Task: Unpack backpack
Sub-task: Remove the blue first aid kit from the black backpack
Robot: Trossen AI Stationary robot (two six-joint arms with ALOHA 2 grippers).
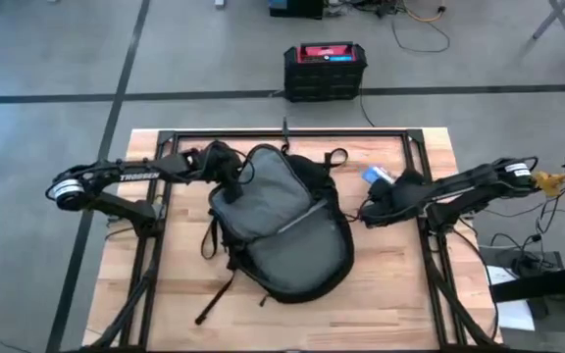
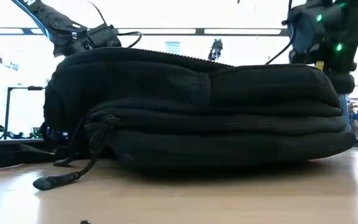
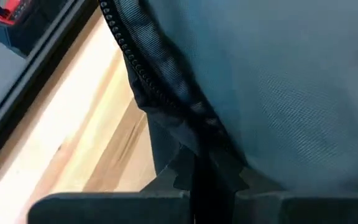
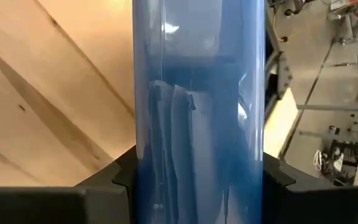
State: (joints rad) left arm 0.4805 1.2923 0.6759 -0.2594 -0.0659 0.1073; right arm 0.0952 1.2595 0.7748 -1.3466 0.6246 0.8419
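- The right gripper [image 1: 376, 208] is closed on a clear blue plastic box [image 4: 197, 112]; in the right wrist view the box fills the gap between the two dark fingers [image 4: 98, 186], both pressed against its sides.
- Just below that gripper lies the bare wooden counter [image 1: 390, 284], and the blue box sticks out from the gripper toward the counter's far edge.
- Just beside the right gripper, toward the middle of the counter, is the backpack [image 1: 278, 221], lying flat with its main flap thrown open and the grey lining facing up.
- The left gripper [image 1: 226, 169] is at the backpack's far left corner, closed on the edge of the open flap; the left wrist view shows black fabric and a zipper track [image 3: 135, 62] pinched between its fingers, with grey lining spreading out beyond.
- From that gripper the backpack stretches toward the near edge of the counter, with loose black straps [image 1: 214, 299] trailing off its near left side.
- In the low view the backpack is a wide black mound resting on the counter, both arms coming down behind it.
- Well beyond both grippers, on the floor past the counter's far edge, stands a black box with a red top [image 1: 325, 71].
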